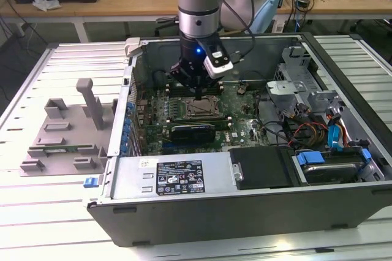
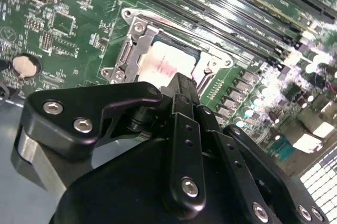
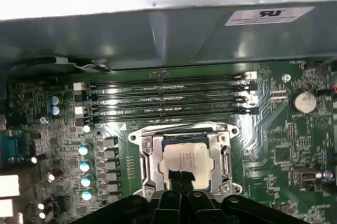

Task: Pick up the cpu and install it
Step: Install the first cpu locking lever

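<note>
The gripper (image 3: 181, 182) hung low over the motherboard (image 3: 274, 145), its fingers (image 2: 181, 95) pressed together, tips at the edge of the cpu (image 3: 187, 158), which lay flat inside the metal-framed socket (image 3: 147, 155).

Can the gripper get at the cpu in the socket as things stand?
Probably yes. The gripper is right over the cpu, which lies inside the metal socket frame, and its tips sit at the chip's edge. The case is open on top, and nothing lies between them.
</note>
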Available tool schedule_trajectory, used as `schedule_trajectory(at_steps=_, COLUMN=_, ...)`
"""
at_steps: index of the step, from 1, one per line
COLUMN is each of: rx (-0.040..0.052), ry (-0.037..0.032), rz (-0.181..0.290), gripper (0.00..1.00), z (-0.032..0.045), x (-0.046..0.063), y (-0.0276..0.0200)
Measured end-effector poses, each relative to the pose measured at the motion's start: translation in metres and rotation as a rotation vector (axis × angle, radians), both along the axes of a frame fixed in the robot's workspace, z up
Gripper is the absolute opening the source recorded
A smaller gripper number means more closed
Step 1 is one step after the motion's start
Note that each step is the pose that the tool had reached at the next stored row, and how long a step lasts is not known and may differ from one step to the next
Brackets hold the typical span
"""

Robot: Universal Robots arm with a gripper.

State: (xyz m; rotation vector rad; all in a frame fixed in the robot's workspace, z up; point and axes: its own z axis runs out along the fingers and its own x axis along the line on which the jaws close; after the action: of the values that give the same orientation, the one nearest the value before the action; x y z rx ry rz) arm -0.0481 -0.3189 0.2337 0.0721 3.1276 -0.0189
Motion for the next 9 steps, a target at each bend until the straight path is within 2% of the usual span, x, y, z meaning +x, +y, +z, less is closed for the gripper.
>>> schedule_trajectory(at_steps=3, rx=-0.0001, ry=0.0, rz=0.016, gripper=0.11, z=0.0, x=0.0067, y=-0.0001)
schedule_trajectory(at_steps=9, rx=0.0, ry=0.0, rz=0.016, gripper=0.11, z=0.0001, x=0.0072, y=0.0)
